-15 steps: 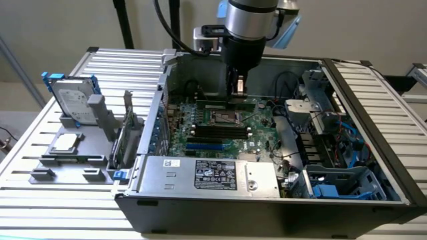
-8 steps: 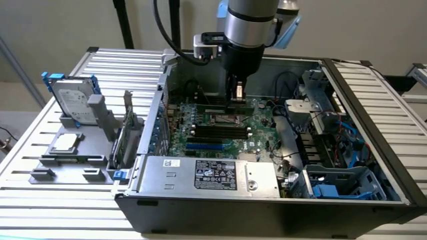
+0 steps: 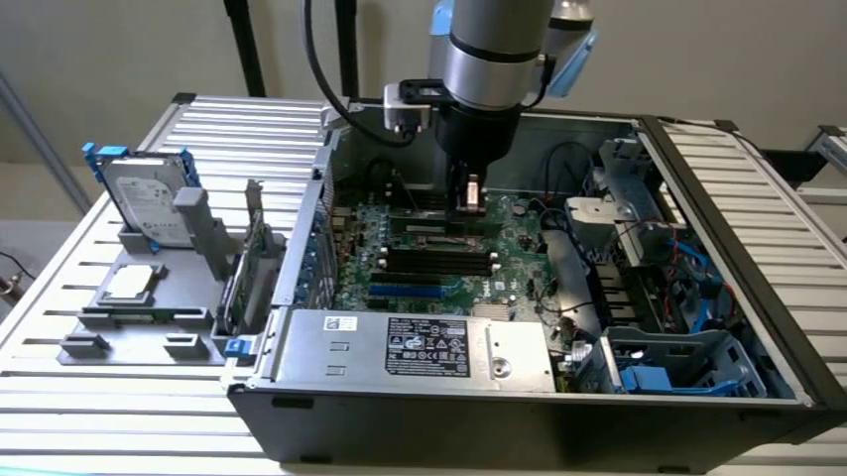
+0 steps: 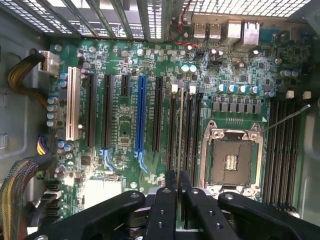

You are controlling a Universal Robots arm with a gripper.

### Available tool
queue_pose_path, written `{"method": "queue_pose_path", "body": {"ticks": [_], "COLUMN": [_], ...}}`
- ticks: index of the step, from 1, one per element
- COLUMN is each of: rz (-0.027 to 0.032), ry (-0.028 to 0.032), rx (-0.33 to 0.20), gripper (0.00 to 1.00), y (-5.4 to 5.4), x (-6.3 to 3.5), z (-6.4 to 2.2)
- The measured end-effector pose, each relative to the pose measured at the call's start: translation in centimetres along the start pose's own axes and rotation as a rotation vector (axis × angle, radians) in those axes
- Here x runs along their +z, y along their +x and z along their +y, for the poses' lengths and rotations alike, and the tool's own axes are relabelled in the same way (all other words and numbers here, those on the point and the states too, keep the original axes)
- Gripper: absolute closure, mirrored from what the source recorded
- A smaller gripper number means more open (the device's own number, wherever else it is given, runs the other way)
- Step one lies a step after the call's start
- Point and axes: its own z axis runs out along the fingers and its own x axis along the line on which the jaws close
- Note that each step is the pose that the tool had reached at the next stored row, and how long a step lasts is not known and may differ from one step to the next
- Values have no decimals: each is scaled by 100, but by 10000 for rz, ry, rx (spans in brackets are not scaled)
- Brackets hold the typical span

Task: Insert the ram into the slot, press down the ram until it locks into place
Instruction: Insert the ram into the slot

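- the ram [image 4: 180,130] shows edge-on as a thin pale line, held upright and running out from between the black fingers [image 4: 169,185].
- It lies lengthwise over the bank of long black sockets just beside the processor socket [image 4: 231,162], on the socket's side toward the blue slot [image 4: 141,112].
- the slot [image 4: 187,140] belongs to that bank and runs parallel to the ram. Small white end clips mark the bank's far end. I cannot tell which socket of the bank the ram lines up with, nor whether its lower edge touches it.
- the gripper [image 4: 177,175] has its two fingers drawn close together, clamped on the ram's flat faces.
- In the exterior view the gripper [image 3: 466,203] points straight down into the open computer case [image 3: 530,416], hanging over the motherboard next to the processor socket [image 3: 443,235]. The black socket bank with the slot [image 3: 430,261] lies between that socket and the blue slot [image 3: 411,291].
- Beyond the blue slot from the socket stands a white slot [image 4: 74,102], and past that braided yellow-and-black cables [image 4: 20,75].
- A silver power supply [image 3: 411,347] with a label sits in the case, farther from the socket than the blue slot.
- Outside the case, well apart from the socket, a hard drive [image 3: 146,198] stands upright in a grey fixture [image 3: 133,317] on the slatted table [image 3: 238,129].
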Motion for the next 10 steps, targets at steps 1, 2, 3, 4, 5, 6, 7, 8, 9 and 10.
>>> {"method": "queue_pose_path", "body": {"ticks": [1,2,3,4,5,6,7,8,9,10], "rz": [3,8,16,26,37,49,64,85,109,135], "ry": [0,0,0,0,-1,-1,-1,-1,-2,-3], "rx": [1,3,5,7,9,10,12,15,15,17], "gripper": [87,87,87,87,87,87,87,87,87,87], "y": [0,0,1,1,1,2,2,2,2,3], "x": [18,36,54,72,90,108,126,144,161,179], "z": [-1,-2,-2,-2,-3,-4,-4,-5,-6,-6]}}
